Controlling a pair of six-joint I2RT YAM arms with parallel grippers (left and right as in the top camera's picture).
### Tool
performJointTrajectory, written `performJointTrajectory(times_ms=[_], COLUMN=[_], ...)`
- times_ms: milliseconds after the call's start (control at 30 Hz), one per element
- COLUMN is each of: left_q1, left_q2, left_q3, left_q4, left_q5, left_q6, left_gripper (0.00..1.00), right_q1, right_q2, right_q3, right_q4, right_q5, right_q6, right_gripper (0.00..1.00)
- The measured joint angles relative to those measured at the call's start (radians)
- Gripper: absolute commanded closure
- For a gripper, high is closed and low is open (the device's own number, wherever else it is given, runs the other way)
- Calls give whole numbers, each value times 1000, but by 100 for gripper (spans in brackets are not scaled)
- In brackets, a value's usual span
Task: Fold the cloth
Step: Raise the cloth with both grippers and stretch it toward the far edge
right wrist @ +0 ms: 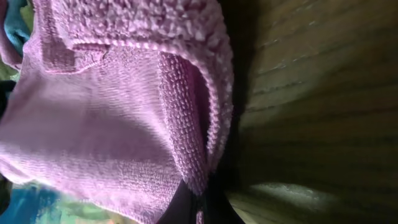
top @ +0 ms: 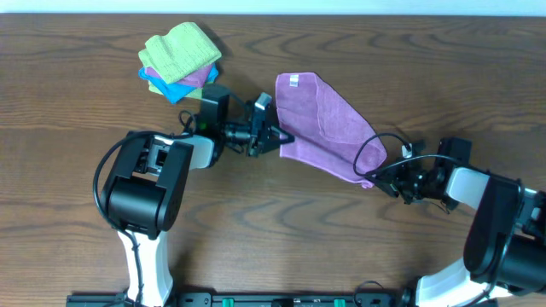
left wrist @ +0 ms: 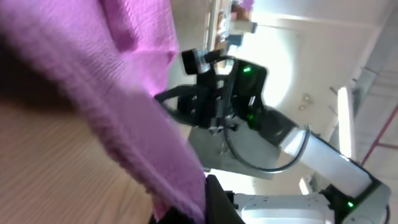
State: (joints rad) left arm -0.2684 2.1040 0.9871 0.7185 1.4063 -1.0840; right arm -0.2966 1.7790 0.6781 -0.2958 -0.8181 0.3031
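Table (top: 281, 247): dark wood grain.
Right gripper (top: 375, 176): clamped on the near right corner of the purple cloth (top: 320, 115).
Left gripper (top: 275, 138): pinching the cloth's left edge.
Cloth: mid-table, partly doubled over.
Far left: stack of folded cloths (top: 179, 61).
Left wrist view alone: bright white room and the right arm (left wrist: 249, 99) beyond the cloth.
Right wrist view alone: terry weave and hem.
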Motion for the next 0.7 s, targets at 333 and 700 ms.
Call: performJointTrajectory(times_ms=[333, 700], left_q1=[37, 52], left_q2=[6, 6], left_q3=[1, 158], left_q4=[729, 781], left_q5=[13, -27], left_q6=[-487, -808], left_gripper=[94, 94], right_q1=[34, 197], right_q2=[-213, -381], right_q3=[-7, 213], right_q4=[25, 195], right_q5=[19, 77], right_q6=[63, 215], right_gripper=[99, 99])
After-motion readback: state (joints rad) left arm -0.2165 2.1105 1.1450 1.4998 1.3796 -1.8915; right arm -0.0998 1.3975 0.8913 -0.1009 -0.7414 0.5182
